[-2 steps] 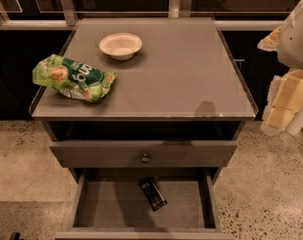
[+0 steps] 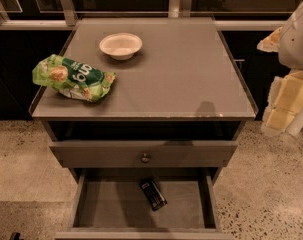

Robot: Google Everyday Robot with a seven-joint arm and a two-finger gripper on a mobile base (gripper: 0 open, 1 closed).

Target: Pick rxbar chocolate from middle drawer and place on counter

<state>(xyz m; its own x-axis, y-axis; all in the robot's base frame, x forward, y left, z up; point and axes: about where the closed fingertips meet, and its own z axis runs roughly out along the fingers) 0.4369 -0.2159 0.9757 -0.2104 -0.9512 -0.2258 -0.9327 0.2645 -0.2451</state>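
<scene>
**tinker_jo:** ok so where's the rxbar chocolate (image 2: 152, 193) at right now?

**benchrat:** It's down in the middle drawer (image 2: 106, 204), which is pulled wide open. The bar lies flat on the bare drawer floor, turned on a diagonal, roughly mid-width and closer to the back than the front. Black wrapper with a pale label patch. Nothing's touching it, and it's the only thing in there.

**tinker_jo:** and the hand?

**benchrat:** The hand (image 2: 283, 109) is way off at the right edge of the view. It's the cream blocky bit hanging past the right side of the counter (image 2: 191, 74), about level with the counter's front corner. The white arm (image 2: 297, 36) sits above it. It's well apart from the bar and the drawer. I honestly can't tell whether it's open or closed from this angle, but it isn't holding anything I can see.

**tinker_jo:** what's on top?

**benchrat:** A green snack bag (image 2: 73, 78) lies crumpled near the left edge, partway toward the front. A small pale bowl (image 2: 121, 45) stands upright further back, a bit left of centre. The two are near each other but not touching. The right half of the counter is just bare surface with a faint shadow near the front rim.

**tinker_jo:** anything between counter and open drawer?

**benchrat:** There's a drawer front (image 2: 91, 154) with a little round knob (image 2: 145, 157) in the middle. It sits right above the bar in the view. Speckled floor (image 2: 21, 149) all round the cabinet.
</scene>
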